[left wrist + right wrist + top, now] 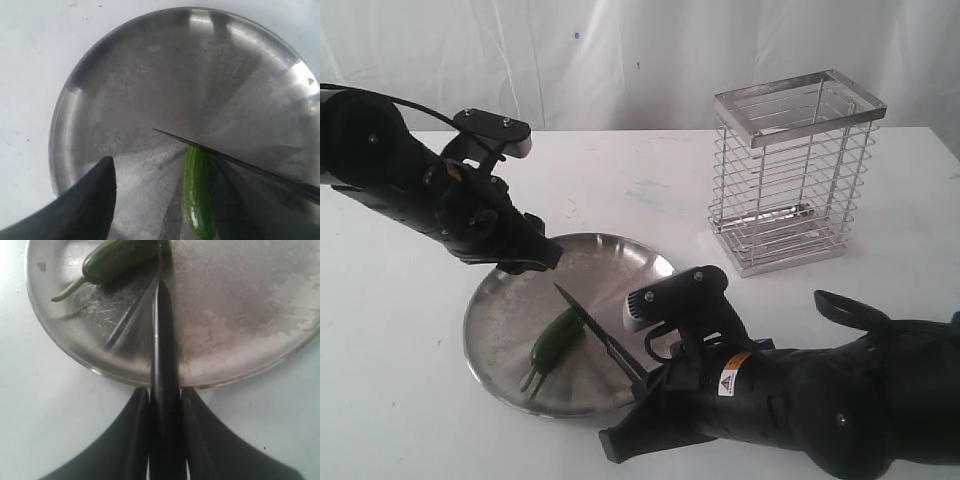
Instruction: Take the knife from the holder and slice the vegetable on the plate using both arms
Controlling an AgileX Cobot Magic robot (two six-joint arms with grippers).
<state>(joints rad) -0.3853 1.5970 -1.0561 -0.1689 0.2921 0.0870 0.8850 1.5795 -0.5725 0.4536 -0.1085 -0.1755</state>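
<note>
The plate [500, 330] is sitting near the front of the white table [400, 400], with bare tabletop showing all around its raised rim. The holder [795, 170] is standing upright, well apart from the plate, off toward the back on the right arm's side; I am seeing no knife in it. That leaves open room between the two. Over the plate itself things are tighter: the left arm [430, 190] is hanging over the far rim, and the right arm [800, 400] is lying low along the table's front edge.

The vegetable [556, 340] is lying on the plate, glossy green, its thin stem pointing toward the front rim. In the right wrist view the stem is reaching almost to the plate's edge.

The knife [600, 335] is slim and all black, its blade angling out over the plate with the point past the chili. In the left wrist view the blade is crossing the chili's blunt end; whether it is pressing in or only resting there, I cannot tell.

The right gripper [167, 410] is clamping the knife's handle tightly between its two fingers [137, 435], just off the plate's rim. Of the left gripper [545, 255] both dark fingers are showing in its own camera, above the plate and apart from the chili, holding nothing I can see; how wide it is standing, I cannot tell.
</note>
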